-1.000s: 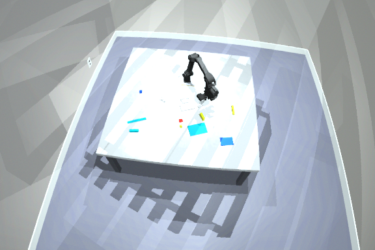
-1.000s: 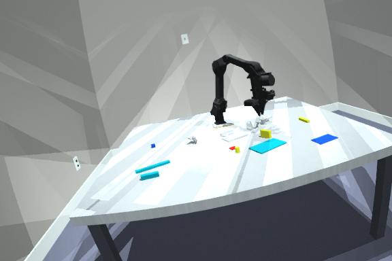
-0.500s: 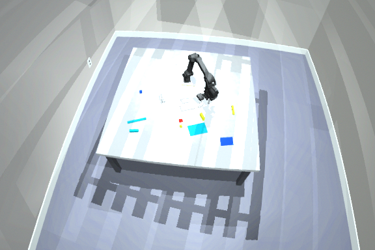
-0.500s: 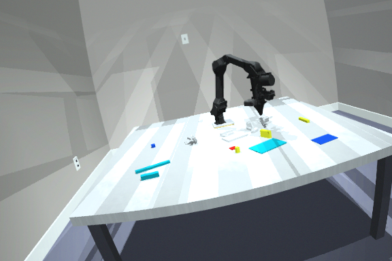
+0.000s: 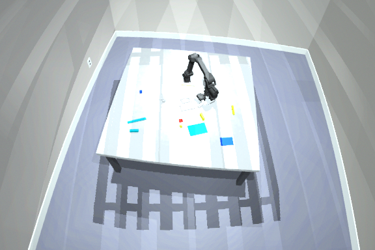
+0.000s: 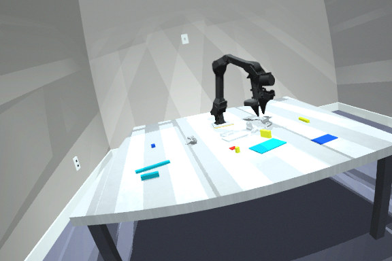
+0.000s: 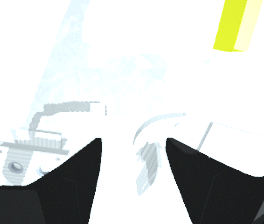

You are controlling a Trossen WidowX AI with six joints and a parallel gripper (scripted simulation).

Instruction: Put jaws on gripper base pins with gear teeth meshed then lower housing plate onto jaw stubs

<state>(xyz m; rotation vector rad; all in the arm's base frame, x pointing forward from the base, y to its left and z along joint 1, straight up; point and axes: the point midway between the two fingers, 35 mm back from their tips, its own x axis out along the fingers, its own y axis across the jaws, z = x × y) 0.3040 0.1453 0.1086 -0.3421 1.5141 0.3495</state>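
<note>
The task's parts are white on a white table and hard to tell apart. My gripper (image 5: 205, 101) (image 6: 260, 115) (image 7: 134, 143) points down, partly open, its tips low over the pale parts. In the wrist view a small ridged white part (image 7: 149, 162) with a curved arm lies between and below the fingers, seemingly a jaw. A white piece with a round hole (image 7: 16, 167) is at the left, partly behind the left finger. A flat white piece (image 7: 235, 149) is by the right finger. A loose pale part (image 5: 162, 98) (image 6: 192, 140) lies apart to the left. Meshing cannot be made out.
A yellow block (image 5: 202, 116) (image 6: 265, 133) (image 7: 230, 25) stands near the parts. A cyan plate (image 5: 197, 129) (image 6: 267, 145), red piece (image 5: 180, 120) and small yellow piece (image 6: 237, 149) lie in front. A blue plate (image 5: 226, 141) (image 6: 324, 138) and yellow bar (image 5: 233, 110) are right; teal bars (image 5: 137, 120) (image 6: 150, 175) left.
</note>
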